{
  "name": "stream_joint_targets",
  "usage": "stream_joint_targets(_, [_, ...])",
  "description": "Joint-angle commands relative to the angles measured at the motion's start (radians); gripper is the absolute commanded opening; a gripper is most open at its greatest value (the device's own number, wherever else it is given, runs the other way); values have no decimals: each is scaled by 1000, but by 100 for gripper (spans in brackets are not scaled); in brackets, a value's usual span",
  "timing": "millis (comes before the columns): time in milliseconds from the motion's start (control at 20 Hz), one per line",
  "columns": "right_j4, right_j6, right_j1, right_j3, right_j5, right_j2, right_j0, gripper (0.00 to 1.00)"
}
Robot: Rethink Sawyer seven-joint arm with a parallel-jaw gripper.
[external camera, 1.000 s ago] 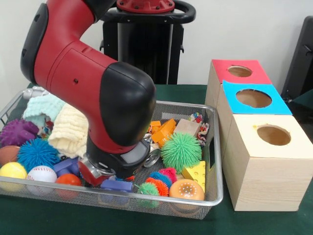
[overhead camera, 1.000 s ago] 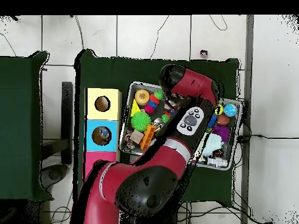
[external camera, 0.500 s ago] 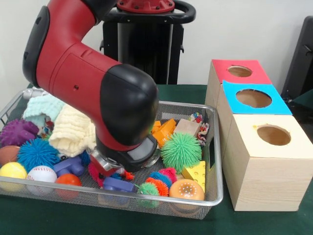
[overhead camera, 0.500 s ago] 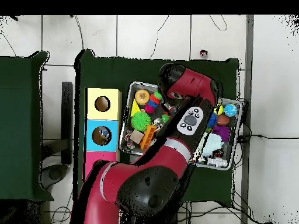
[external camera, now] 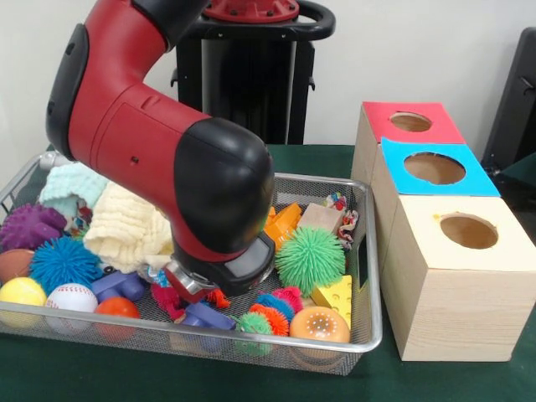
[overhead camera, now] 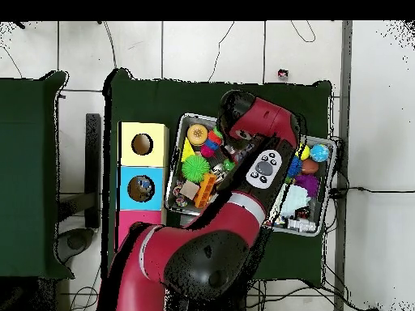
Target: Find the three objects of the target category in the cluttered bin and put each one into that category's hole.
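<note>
Gripper (external camera: pixel 186 285) buried low inside the bin (external camera: pixel 368 276), tucked under the bulky red and black wrist. Honestly can't tell how the claw is set, wide or narrow or holding something, too hidden from both views.

Bin sitting on the green table (external camera: pixel 435 381), right beside the three boxes (external camera: pixel 456 276) with round holes: red top, blue top, pale wood top.

Key relation, front view: pink spiky toy (external camera: pixel 167 299) directly under the claw, purple plastic block (external camera: pixel 205 316) just to the right and toward the camera. Looks touching or near it, hard to say which. Probably only a short drop needed, not a sideways reach.

Textures all over the place:
- big green rubbery spiky ball (external camera: pixel 311 259), round, squishy-looking
- cream waffle cloth (external camera: pixel 126 226), soft, bunched
- yellow cheese wedge (external camera: pixel 334 295), hard-edged
- baseball (external camera: pixel 71 297), smooth, stitched

Target category not clear from here.
</note>
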Motion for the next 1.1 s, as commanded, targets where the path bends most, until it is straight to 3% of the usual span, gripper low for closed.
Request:
stream_joint_targets(50, [-33, 3, 19, 90, -70, 130, 7, 100])
stream_joint_targets(450, [-71, -40, 51, 25, 48, 108, -6, 100])
stream_joint_targets(500, [-78, -42, 49, 24, 55, 111, -8, 0])
stream_joint_targets(1100, [-135, -80, 46, -1, 122, 91, -30, 0])
